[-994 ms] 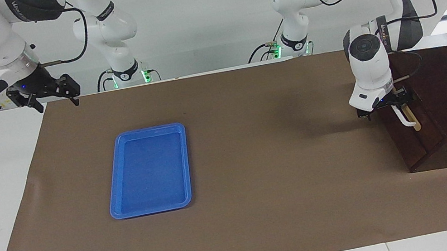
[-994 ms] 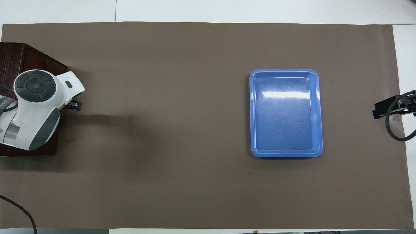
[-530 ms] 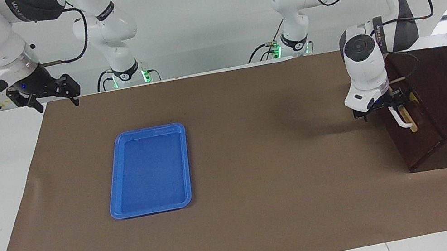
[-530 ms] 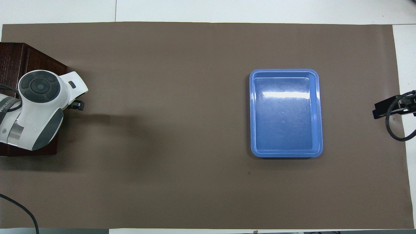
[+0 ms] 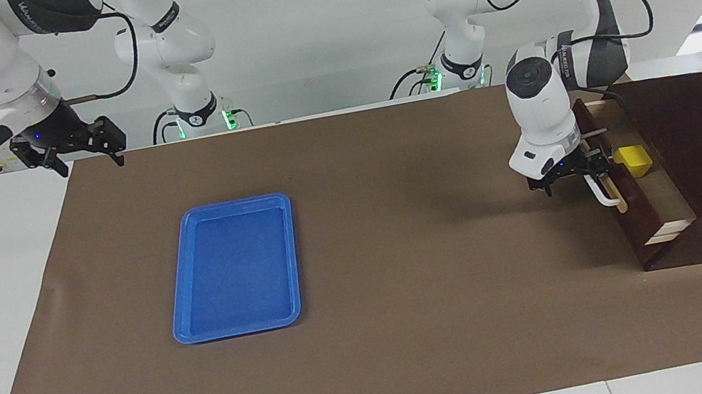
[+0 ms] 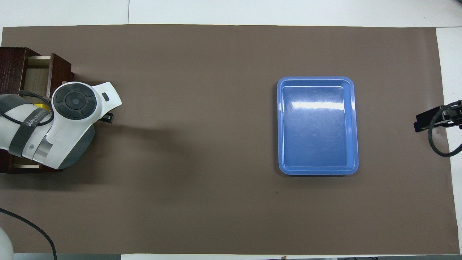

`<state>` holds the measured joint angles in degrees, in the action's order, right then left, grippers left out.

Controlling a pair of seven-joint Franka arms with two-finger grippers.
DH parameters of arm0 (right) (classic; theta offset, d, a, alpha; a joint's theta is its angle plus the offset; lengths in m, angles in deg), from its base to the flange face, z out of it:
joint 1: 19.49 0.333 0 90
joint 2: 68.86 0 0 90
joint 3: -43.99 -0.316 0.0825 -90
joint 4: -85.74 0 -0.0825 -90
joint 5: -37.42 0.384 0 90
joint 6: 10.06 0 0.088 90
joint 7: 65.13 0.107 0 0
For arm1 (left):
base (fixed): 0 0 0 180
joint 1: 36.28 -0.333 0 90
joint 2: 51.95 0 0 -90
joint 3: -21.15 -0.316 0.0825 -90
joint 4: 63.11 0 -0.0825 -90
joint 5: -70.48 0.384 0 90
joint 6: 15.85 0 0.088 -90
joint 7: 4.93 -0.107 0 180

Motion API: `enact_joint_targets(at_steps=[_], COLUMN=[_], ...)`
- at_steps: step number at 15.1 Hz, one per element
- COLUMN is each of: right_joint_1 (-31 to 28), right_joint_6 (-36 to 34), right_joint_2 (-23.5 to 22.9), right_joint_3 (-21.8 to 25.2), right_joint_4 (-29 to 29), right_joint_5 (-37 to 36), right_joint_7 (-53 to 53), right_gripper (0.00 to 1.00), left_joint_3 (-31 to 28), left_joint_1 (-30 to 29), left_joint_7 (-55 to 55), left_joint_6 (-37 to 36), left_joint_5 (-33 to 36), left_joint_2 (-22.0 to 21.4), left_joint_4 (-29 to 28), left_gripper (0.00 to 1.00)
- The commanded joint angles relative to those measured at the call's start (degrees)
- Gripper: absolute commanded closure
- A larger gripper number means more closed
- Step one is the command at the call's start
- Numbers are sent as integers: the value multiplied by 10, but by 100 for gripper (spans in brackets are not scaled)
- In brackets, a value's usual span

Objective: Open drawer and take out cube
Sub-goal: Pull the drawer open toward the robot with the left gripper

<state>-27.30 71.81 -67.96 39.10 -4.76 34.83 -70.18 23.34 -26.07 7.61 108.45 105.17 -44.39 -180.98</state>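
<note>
While mostly hidden overhead, cube (image 5: 633, 160) shows facing.

The drawer (image 6: 38, 72) stands part-way out at the left arm's end of the brown mat (image 6: 202, 202), showing a strip of pale wood inside. The left arm's white wrist covers most of it, and a sliver of the yellow cube (image 6: 44, 105) shows at the wrist's edge. A blue tray (image 6: 355, 122) lies toward the right arm's end, well apart from the drawer, and the right gripper (image 6: 427, 121) shows only as a dark part at that edge.
</note>
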Motion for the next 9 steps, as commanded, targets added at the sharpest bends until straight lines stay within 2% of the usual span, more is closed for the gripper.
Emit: enact_joint_targets(at_steps=[1, 9], right_joint_1=[-6, -12], right_joint_6=[11, 18], right_joint_2=[5, 5], right_joint_3=[-7, -7], right_joint_4=[-9, -9], right_joint_5=[-1, 1], right_joint_7=[4, 1], right_gripper=[0, 0], left_joint_3=[-3, -3], left_joint_1=[28, 56], left_joint_7=[7, 8], left_joint_6=[6, -15], left_joint_5=[-13, -29], left_joint_2=[-4, -6], left_joint_4=[-7, -2], left_gripper=[0, 0])
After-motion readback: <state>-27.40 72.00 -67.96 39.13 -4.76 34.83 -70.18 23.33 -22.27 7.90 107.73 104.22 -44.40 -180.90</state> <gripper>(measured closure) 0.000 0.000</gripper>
